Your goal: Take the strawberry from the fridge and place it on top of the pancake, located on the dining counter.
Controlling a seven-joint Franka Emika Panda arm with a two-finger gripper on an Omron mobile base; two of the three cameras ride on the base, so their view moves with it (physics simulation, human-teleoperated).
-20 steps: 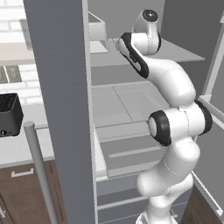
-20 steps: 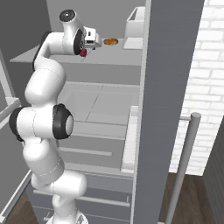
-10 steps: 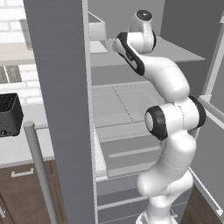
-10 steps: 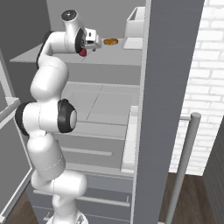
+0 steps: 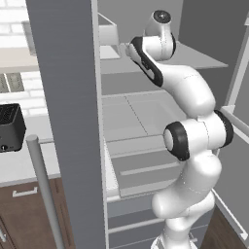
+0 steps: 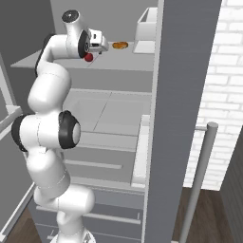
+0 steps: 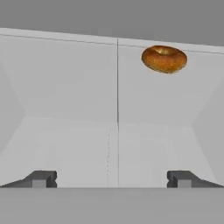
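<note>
Tool (image 7: 111, 178): I see it spread wide, empty, inside the fridge (image 6: 182, 71).
Strawberry (image 6: 88, 57): below the hand.
Bagel (image 7: 164, 58): ahead on the shelf.

Your gripper (image 7: 111, 179), jaws wide apart, has bare shelf (image 7: 78, 144) straight ahead to the fridge (image 6: 182, 95) back wall. A bagel (image 7: 164, 58) sits off to one side, a white bin (image 6: 146, 23) beyond it. The strawberry (image 6: 88, 57) lies just under your wrist.

Arm raised high into the fridge (image 6: 185, 95).
Gripper (image 7: 111, 178) hangs at its top shelf, finger tips spread wide, holding nothing.
</note>
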